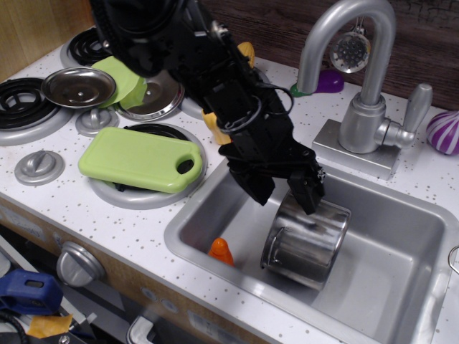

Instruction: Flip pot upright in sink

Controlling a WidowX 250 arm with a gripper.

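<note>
Burners: black coil rings (pixel 21 104) sit at the far left of the white speckled bench (pixel 107 222), with grey knobs (pixel 38 167) between them.
Steel lid: a flat round lid (pixel 78 86) rests near the back left, overlapping a pale green disc (pixel 123 77) and a second steel lid (pixel 159 92).
Cutting board: a light green board (pixel 140 159) with a handle hole lies flat across one coil burner, just left of the sink.
Arm: the black robot arm (pixel 208 64) reaches down from the upper left, partly hiding a yellow toy pepper (pixel 211 125) behind it.
Pincer: the black pincer (pixel 283 192) hangs over the sink's left half, its two fingers spread apart with nothing between them; the right finger (pixel 308 192) is at the pot's upper end, and contact cannot be judged.
Orange toy: a small orange piece (pixel 221 250) stands on the sink floor near the front left wall, close beside the pot.
Pot: the shiny steel pot (pixel 307 244) lies tilted on its side in the middle of the sink, its rolled rim facing the front left and its base raised toward the back.
Sink: the grey metal basin (pixel 401 251) is recessed in the bench, at the right of the scene.
Tap: a curved silver faucet (pixel 362 86) with a side lever stands behind the sink.
Purple toys: one purple piece (pixel 326 81) lies behind the faucet, another striped one (pixel 445 132) at the far right edge.
</note>
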